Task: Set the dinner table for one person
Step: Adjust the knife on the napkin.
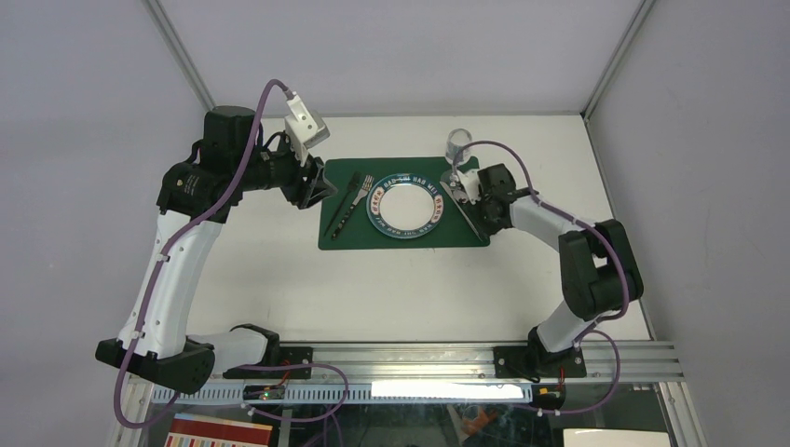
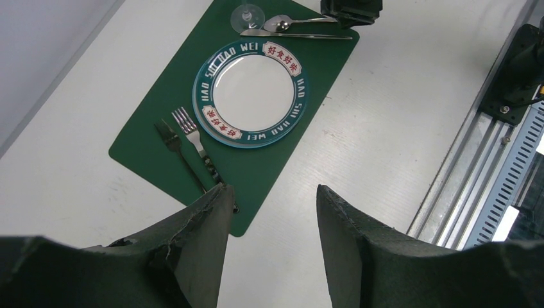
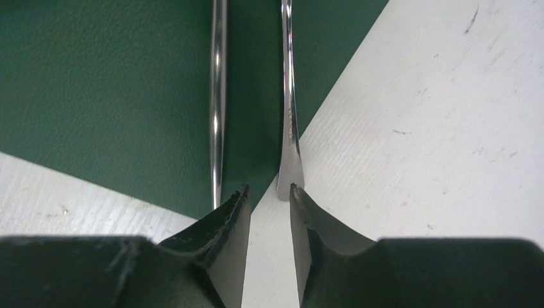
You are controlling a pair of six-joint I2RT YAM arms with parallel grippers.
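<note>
White dinner table (image 1: 373,289) with silver framing, seen from above, filled the space between pale grey walls, with both arm bases bolted at its near edge. Near the tabletop's centre lay a dark green placemat (image 1: 359,238), carrying a round plate (image 2: 250,93) with a teal rim bearing lettering. To the plate's left, a dark fork (image 2: 176,144) and a silver fork (image 2: 192,131) lay side by side, tines pointing away from the arm bases. To its right lay a knife (image 2: 295,36), next to the rim, and a spoon (image 2: 277,24) just outside it. A clear glass (image 2: 247,16) stood at the mat's far right corner, beside the spoon bowl. The left gripper (image 2: 272,189) was held above the table at the mat's left side, its fingers spread wide with nothing between them. The right gripper (image 3: 268,189) sat low at the handle ends of the knife and spoon, over the mat's right edge. Its fingers were parted by a narrow gap, through which mat, tabletop and the end of the spoon handle showed. The flared end of the spoon handle lay off the mat on the white surface, just ahead of one fingertip; contact could not be judged. The knife handle ran alongside, on the mat.
</note>
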